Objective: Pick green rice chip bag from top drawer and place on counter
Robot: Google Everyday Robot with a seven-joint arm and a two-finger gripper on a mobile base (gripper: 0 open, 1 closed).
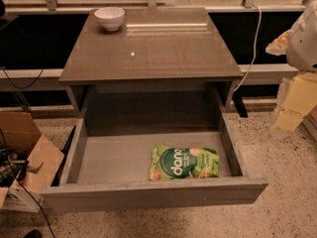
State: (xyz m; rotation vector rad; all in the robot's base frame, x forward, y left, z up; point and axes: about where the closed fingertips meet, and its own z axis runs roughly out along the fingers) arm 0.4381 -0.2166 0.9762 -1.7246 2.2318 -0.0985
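The green rice chip bag (184, 163) lies flat on the floor of the open top drawer (153, 196), near its front and right of centre, logo up. The drawer is pulled fully out from under the counter (151, 48), whose glossy grey-brown top reflects light. My gripper (292, 105) hangs at the far right edge of the view, outside the cabinet, level with the drawer's back right corner, well above the floor and away from the bag. It holds nothing that I can see.
A white bowl (110, 18) stands at the back left of the counter. A cardboard box (27, 157) with cables sits on the floor left of the drawer. A white cable (255, 38) hangs behind the cabinet's right side.
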